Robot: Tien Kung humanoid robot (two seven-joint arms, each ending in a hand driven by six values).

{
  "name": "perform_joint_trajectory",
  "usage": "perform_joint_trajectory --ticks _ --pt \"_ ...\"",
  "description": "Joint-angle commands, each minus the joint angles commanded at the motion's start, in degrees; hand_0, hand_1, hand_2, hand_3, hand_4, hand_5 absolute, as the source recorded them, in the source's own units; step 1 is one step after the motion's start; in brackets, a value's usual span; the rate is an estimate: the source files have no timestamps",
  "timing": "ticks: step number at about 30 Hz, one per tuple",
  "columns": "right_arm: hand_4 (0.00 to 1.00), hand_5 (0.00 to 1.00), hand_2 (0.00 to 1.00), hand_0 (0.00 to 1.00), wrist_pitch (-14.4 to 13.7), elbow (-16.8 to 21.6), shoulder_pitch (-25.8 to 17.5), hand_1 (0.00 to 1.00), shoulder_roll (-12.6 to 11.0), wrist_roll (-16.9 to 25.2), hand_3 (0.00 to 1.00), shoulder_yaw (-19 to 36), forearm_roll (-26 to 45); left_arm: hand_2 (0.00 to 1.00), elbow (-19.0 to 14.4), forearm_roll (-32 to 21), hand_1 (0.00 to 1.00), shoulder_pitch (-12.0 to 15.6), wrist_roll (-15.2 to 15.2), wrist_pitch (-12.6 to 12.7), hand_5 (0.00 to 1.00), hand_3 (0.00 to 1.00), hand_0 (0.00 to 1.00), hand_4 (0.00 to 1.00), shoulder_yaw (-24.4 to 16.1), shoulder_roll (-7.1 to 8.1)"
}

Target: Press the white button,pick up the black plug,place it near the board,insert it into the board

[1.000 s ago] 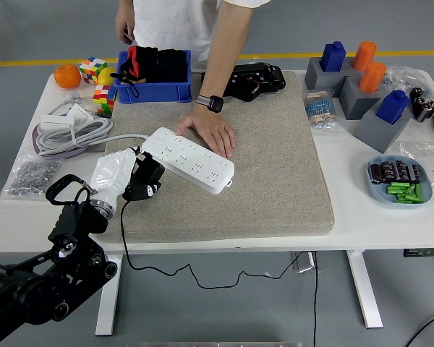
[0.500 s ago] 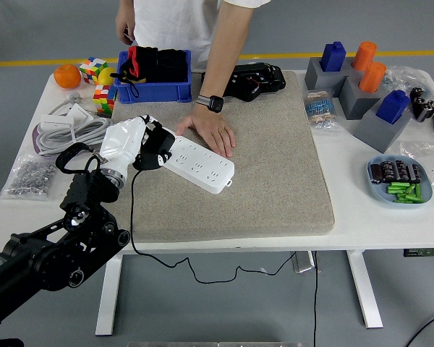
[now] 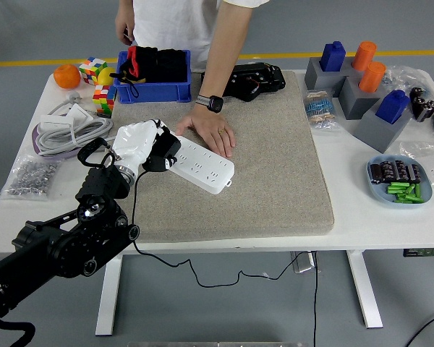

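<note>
**Robot hand holds black plug over power strip as person steadies the board**

The robot's left hand [image 3: 139,144], sheathed in a glossy white covering, has its fingers [image 3: 159,132] clenched around the black plug [image 3: 161,153], holding it directly over the left end of the white power strip [image 3: 201,164]. The plug's thin black cord [image 3: 177,262] drops past the desk's near edge and loops below it. The black, jointed left arm [image 3: 65,242] rises from the lower left corner. The right hand is out of the frame.

The strip is a long, smooth plastic slab with rounded corners, lying at an angle on a coarse, sand-coloured mat [image 3: 275,159] that covers most of the white desk [image 3: 362,217]. At the far side a person's hand [image 3: 213,130], a dark watch on the wrist, presses flat on the strip's far edge.

The mat's right half lies bare. Left of the mat sit a coiled grey cable [image 3: 61,134] and a clear bag of small metal parts [image 3: 29,176]. Along the far edge stand an orange [image 3: 67,76], colour-block puzzle cubes [image 3: 101,97], a blue plastic bin [image 3: 155,90] and a black device [image 3: 254,78]. To the right are grey blocks carrying blue and orange pegs [image 3: 362,79] and a pale blue dish [image 3: 403,181] holding dark and green pieces. No writing is legible.
</note>
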Motion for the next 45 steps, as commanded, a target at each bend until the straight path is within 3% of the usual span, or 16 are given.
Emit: perform_joint_trajectory --ticks 8,19,26,27,32,33,38,39,44,45 --pt "0.758 0.496 0.658 0.825 0.01 0.12 0.12 0.655 -0.06 0.01 0.627 -0.15 0.02 0.238 1.95 1.4 0.23 -0.57 0.77 -0.46 0.002 0.361 0.164 0.182 0.58 -0.11" --pt "0.758 0.494 0.657 0.825 0.0 0.11 0.04 0.655 -0.08 0.01 0.626 -0.51 0.15 0.237 1.95 1.43 0.233 -0.47 1.21 -1.0 0.002 0.362 0.162 0.183 1.49 0.07" --pt "0.758 0.495 0.657 0.825 0.0 0.07 0.01 0.655 -0.07 -0.01 0.626 -0.68 0.2 0.247 1.65 -1.37 0.247 -0.25 1.04 -1.53 0.002 0.381 0.173 0.215 1.35 0.18" --pt "0.758 0.495 0.656 0.825 0.02 0.1 0.01 0.654 -0.07 0.0 0.626 -0.69 0.23 0.676 1.73 -1.81 0.72 -0.25 0.97 -1.73 0.002 0.773 0.539 0.778 1.39 0.17" --pt "0.758 0.495 0.656 0.825 0.03 0.14 0.05 0.654 -0.08 0.0 0.626 -0.54 0.19 0.676 1.86 -3.08 0.72 -0.2 0.71 -1.81 0.002 0.773 0.539 0.778 1.49 0.12" --pt "0.758 0.494 0.656 0.825 0.03 0.13 0.05 0.654 -0.08 0.0 0.626 -0.52 0.18 0.95 1.89 -3.1 0.957 -0.19 0.74 -1.81 0.181 0.955 0.896 0.975 1.47 0.09" --pt "0.758 0.494 0.656 0.825 0.04 0.12 0.0 0.654 -0.06 0.0 0.626 -0.44 0.18 0.95 1.87 -3.29 0.957 -0.07 0.66 -1.55 0.181 0.955 0.896 0.975 1.3 0.12" --pt "0.758 0.494 0.656 0.825 0.04 0.12 -0.01 0.654 -0.05 0.0 0.626 -0.42 0.18 0.968 1.87 -3.32 0.978 -0.06 0.65 -1.52 0.246 0.965 0.923 0.998 1.27 0.13" --pt "0.758 0.494 0.656 0.825 0.04 0.09 -0.12 0.654 -0.03 -0.01 0.626 -0.37 0.16 0.968 1.58 -3.1 0.978 0.16 0.74 -1.11 0.246 0.965 0.923 0.998 0.97 0.17" --pt "0.758 0.494 0.656 0.825 0.06 0.08 -0.15 0.654 -0.04 -0.02 0.626 -0.41 0.17 0.971 1.41 -3.1 0.981 0.23 0.7 -1.03 0.285 0.967 0.928 0.998 0.94 0.2"
